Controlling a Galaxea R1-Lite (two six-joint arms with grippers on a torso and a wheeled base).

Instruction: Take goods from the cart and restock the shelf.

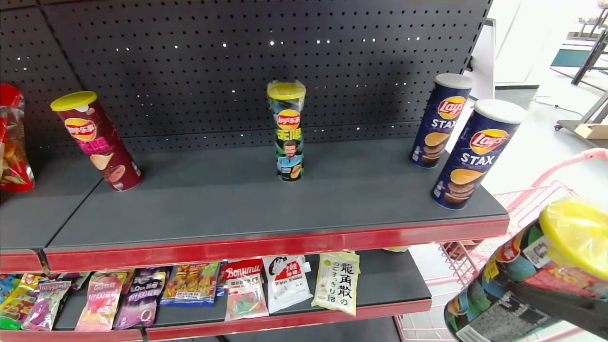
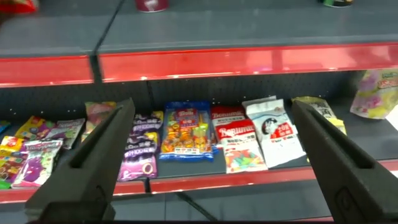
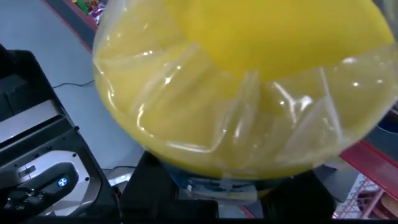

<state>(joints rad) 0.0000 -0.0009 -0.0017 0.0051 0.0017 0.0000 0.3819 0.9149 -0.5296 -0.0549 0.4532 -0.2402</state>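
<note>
RESTOCK IN HAND: Your right gripper (image 1: 555, 304) is clamped across the body of a can (image 1: 513, 285). The can is held tilted at four o'clock in the head view, near the pink cart (image 1: 546, 190) and off the right end of the shelf (image 1: 266, 209). Its yellow lid (image 3: 249, 74), under a clear film wrap, sits close to the wrist camera. Your left gripper (image 2: 212, 106) hangs with fingers wide apart and nothing between them, facing the snack bags (image 2: 186, 134) on the lower shelf. Judge the can as light and stiff-walled but crushable, with a glossy sleeve and film that are likely slick, and brittle contents. Hold it at mid-body, as now, with a modest squeeze, and never by the lid. It is tall and narrow, so it will likely topple if you set it down off vertical. The shelf is a flat, dark deck with a red lip (image 1: 285, 244) at six o'clock and pegboard (image 1: 237, 61) behind at twelve. There looks to be plenty of room. A matching green can (image 1: 288, 137) stands at twelve o'clock, a maroon can (image 1: 97, 142) at nine and two blue cans (image 1: 441, 121) at two. Open deck lies either side of the green can, but the blue pair stands between your can and that space.
</note>
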